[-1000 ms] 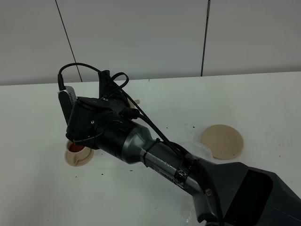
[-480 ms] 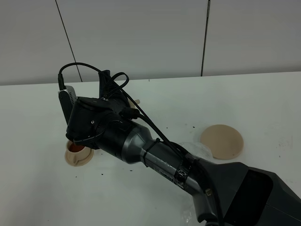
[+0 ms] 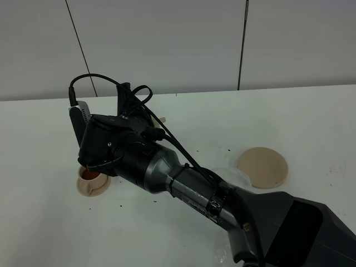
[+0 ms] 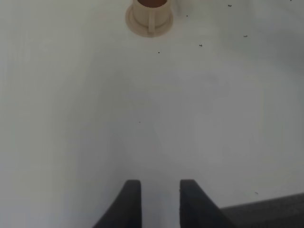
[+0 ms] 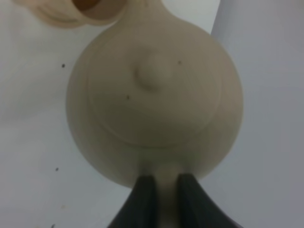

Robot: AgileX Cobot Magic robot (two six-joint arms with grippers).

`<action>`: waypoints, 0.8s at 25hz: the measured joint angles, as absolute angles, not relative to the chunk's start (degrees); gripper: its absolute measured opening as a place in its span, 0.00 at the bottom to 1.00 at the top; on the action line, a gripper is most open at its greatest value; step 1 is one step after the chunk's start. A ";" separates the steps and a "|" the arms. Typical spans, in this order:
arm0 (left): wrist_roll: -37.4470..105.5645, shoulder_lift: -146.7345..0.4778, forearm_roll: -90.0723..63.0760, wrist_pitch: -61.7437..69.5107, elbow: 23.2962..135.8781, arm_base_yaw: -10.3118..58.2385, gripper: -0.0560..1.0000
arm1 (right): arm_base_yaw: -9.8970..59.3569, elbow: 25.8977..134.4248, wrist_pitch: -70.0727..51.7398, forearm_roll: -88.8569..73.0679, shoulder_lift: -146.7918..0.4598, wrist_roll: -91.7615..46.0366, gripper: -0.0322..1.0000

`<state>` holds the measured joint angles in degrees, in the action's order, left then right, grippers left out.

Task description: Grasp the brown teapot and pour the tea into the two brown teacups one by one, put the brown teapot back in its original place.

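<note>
In the right wrist view the brown teapot (image 5: 154,95) fills the picture, lid knob up, and my right gripper (image 5: 164,183) is shut on its handle. Its spout end reaches a brown teacup (image 5: 92,9) holding reddish tea. From above, the right arm (image 3: 119,147) stretches across to the left and hides the teapot. Under the wrist stands a teacup (image 3: 89,176) with tea on its saucer (image 3: 92,189). The round tan plate (image 3: 262,167) lies bare at the right. My left gripper (image 4: 160,190) hovers open over the table, well short of a tea-filled teacup (image 4: 149,12).
A small tan piece (image 3: 162,118) shows just beyond the right arm; I cannot tell what it is. Dark specks dot the white table (image 3: 311,122). A grey panelled wall (image 3: 183,44) runs behind its far edge.
</note>
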<state>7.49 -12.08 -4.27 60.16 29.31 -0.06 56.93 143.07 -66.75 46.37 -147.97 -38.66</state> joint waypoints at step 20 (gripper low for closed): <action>7.49 -12.08 -4.27 60.16 29.31 -0.06 0.31 | 56.93 143.07 -66.80 46.61 -147.97 -37.93 0.12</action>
<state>7.49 -12.08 -4.27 60.16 29.31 -0.06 56.93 143.07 -66.80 46.61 -147.97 -37.93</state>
